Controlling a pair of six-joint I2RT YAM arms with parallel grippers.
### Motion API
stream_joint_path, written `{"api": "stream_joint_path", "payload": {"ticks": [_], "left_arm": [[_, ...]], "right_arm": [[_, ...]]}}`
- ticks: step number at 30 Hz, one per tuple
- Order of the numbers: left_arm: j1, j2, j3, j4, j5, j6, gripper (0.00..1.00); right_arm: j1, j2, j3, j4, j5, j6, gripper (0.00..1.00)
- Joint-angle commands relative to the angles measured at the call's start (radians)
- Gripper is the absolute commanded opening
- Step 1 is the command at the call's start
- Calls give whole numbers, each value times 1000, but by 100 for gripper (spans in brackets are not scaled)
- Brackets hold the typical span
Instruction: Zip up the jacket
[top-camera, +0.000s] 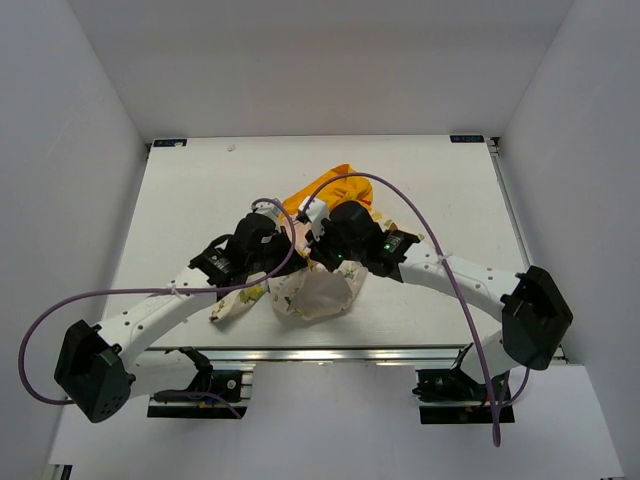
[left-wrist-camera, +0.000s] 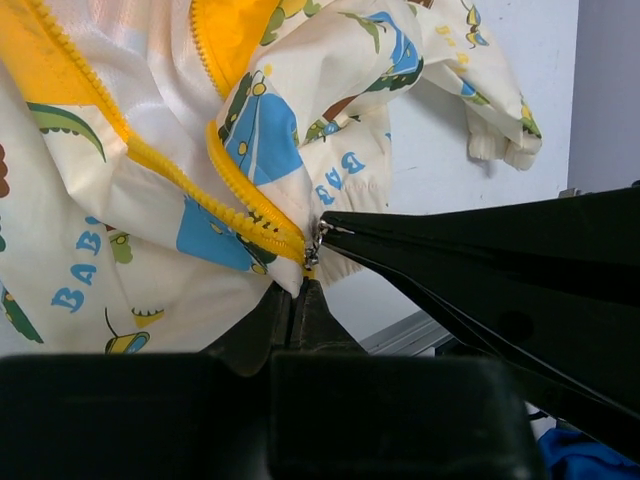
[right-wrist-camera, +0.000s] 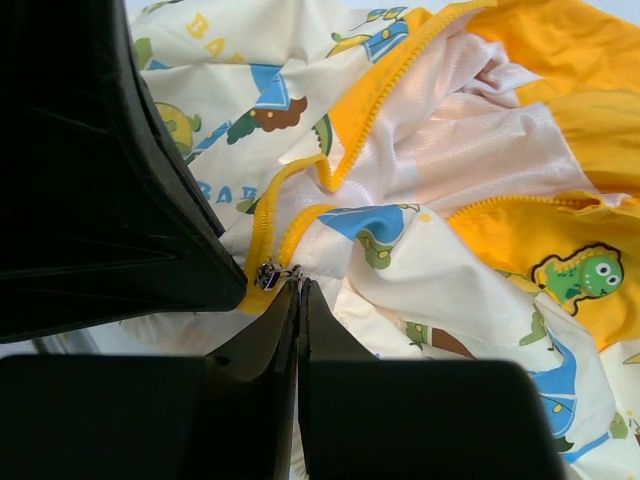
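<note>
The jacket (top-camera: 320, 295) is pinched by our left gripper (left-wrist-camera: 297, 292) at the hem (left-wrist-camera: 345, 265) and our right gripper (right-wrist-camera: 298, 292) at the slider (right-wrist-camera: 268, 275), its zipper (left-wrist-camera: 180, 185) running away from both.

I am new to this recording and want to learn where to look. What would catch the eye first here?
The cream jacket with cartoon prints and yellow panels, bunched in the middle of the white table, stands out first. The left gripper and the right gripper meet at its bottom hem, both shut, beside the small metal zipper slider; the yellow zipper above lies open.
</note>
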Motion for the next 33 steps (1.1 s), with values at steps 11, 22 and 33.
{"api": "stream_joint_path", "payload": {"ticks": [11, 22, 33], "left_arm": [[-29, 40, 58, -154, 75, -8, 27], [-28, -33, 7, -139, 94, -22, 47], [-25, -26, 47, -36, 137, -19, 76]], "right_arm": [[-42, -118, -35, 62, 30, 7, 0], [-42, -110, -21, 47, 50, 25, 0], [-42, -136, -51, 44, -31, 7, 0]]}}
